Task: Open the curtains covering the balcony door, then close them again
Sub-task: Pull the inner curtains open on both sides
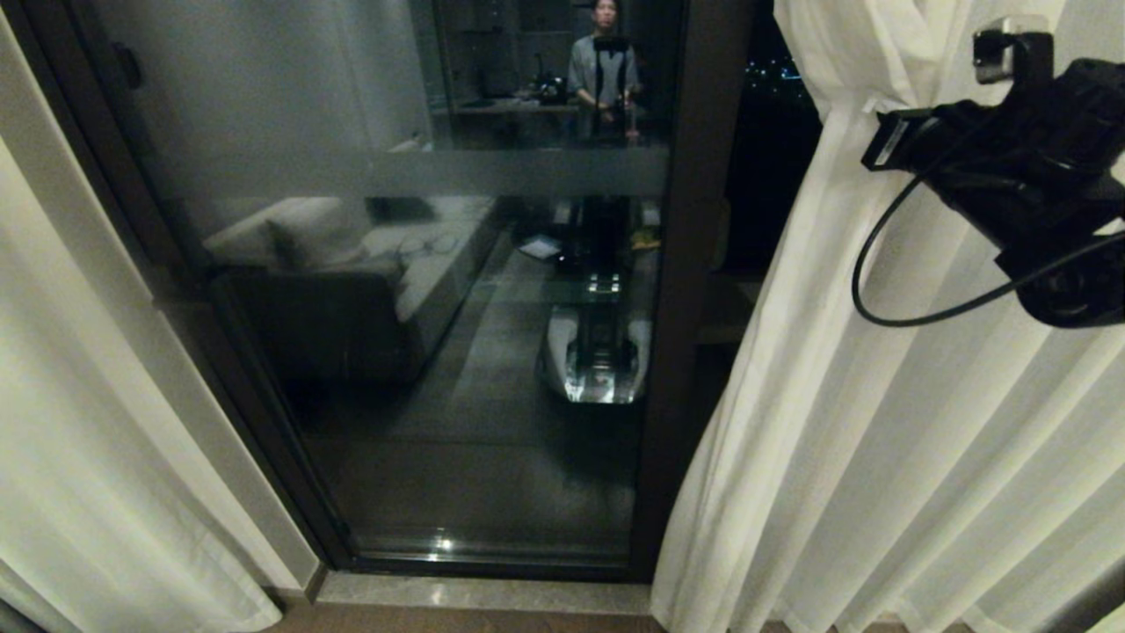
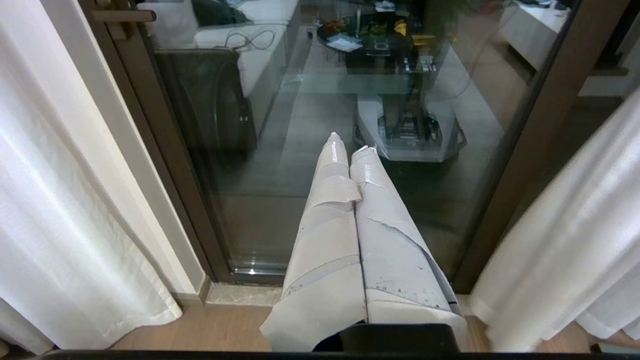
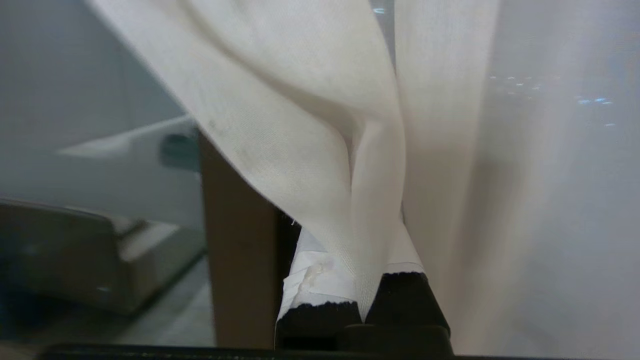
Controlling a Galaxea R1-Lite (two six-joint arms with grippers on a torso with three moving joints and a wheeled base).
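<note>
While my right gripper (image 3: 362, 280) is pinching the right curtain (image 1: 879, 422) at two o'clock, my left gripper (image 2: 348, 145) is resting shut. If I am tugging too hard, the cloth may be slipping out.

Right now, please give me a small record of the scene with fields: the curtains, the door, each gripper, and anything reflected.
right curtain: panel beside the door, its inner edge bunched near the top
left curtain: panel at the door's other side
balcony door: glass uncovered between the panels, dark frame, frosted band across it
right gripper: shut on a fold of the right curtain
left gripper: shut, holds nothing, pointing at the door's lower glass
reflection: a person and a sofa
</note>
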